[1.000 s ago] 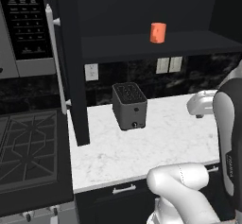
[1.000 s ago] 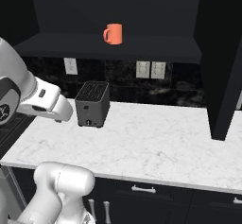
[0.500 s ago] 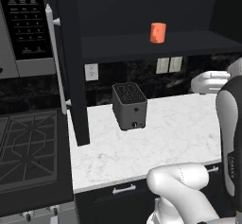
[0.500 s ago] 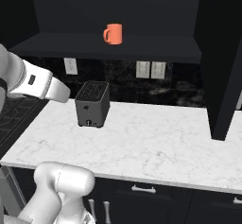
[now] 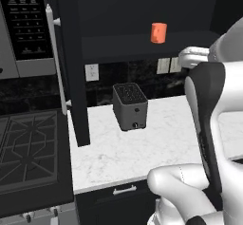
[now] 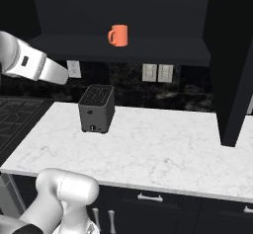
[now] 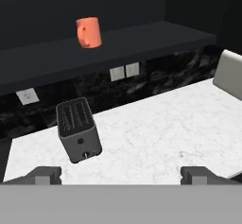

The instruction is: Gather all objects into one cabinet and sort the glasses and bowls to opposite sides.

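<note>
Mug (image 6: 118, 35) on the shelf (image 6: 123, 45): coral-orange, plain, no pattern. Shelf and cabinet door (image 5: 71, 62): black, with a silver bar handle (image 5: 53, 60). Toaster (image 6: 97, 108): dark grey, slotted top. Bench (image 6: 148, 144): white marble with faint grey veining. Backsplash (image 6: 197, 87): black stone with pale mottling, carrying white outlet plates (image 6: 157, 73). Drawers (image 6: 153, 211) below: black with silver pulls. Hand (image 7: 121, 176): 2 dark fingertips. Stove grates (image 5: 28, 145): dark grey.

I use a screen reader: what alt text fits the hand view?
An orange mug stands alone on a dark cabinet shelf. Below it, a grey toaster sits on a white marble counter, with the open gripper at the bottom edge.
</note>
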You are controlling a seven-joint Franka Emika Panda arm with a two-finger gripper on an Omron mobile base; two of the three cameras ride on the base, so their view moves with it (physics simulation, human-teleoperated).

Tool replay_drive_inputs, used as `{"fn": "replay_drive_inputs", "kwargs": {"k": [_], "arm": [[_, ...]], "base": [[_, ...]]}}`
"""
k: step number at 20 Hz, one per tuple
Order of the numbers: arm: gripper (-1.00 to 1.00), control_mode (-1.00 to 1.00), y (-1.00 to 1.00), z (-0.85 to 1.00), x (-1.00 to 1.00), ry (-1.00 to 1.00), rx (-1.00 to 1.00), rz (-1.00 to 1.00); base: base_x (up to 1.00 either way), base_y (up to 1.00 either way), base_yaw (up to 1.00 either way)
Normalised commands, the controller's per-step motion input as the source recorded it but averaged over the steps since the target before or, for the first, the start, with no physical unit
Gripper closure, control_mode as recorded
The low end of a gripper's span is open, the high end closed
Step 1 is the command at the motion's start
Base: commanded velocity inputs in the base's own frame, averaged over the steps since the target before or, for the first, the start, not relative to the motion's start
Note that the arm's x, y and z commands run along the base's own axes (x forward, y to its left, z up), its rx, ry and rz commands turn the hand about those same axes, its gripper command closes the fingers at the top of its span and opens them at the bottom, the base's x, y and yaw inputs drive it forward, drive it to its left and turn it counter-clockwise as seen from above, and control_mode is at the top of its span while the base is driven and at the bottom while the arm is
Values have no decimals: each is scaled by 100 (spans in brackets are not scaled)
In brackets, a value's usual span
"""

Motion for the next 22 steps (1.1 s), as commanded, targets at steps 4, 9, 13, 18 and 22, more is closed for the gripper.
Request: {"fn": "replay_drive_inputs", "kwargs": {"k": [4,9,13,18,22], "arm": [[-100,-100,22,5,52,-1,0,-6],[-100,-100,4,3,49,0,0,-1],[-100,-100,1,0,59,-5,-1,0],[-100,-100,2,0,38,-13,-4,0],[-100,-100,0,0,40,-6,-5,-1]], "base": [[0,0,0],[0,0,0],[0,0,0],[0,0,0],[0,0,0]]}}
